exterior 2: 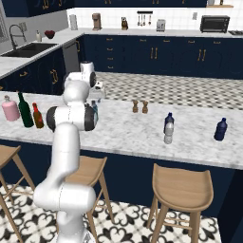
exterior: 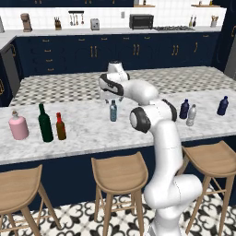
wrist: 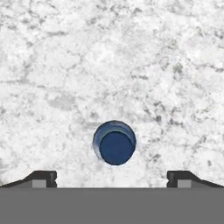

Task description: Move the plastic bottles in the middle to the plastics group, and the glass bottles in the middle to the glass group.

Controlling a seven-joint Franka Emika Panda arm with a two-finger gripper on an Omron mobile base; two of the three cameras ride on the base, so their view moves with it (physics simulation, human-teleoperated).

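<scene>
We see the end effector (wrist: 112,179) poised wide open and empty above one pale teal-blue plastic bottle (exterior: 113,111), marble surface (exterior: 92,131), three glass bottles left, three bottles right.

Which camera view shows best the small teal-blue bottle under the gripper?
The left base view: the teal-blue bottle stands in full side profile on the counter. The hand view looks straight down at its round cap, between the fingertips of the open gripper. In the right base view the arm mostly hides it.

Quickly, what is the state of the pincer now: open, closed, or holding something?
Pincer: open, holding nothing, above the pale teal-blue plastic bottle.
</scene>
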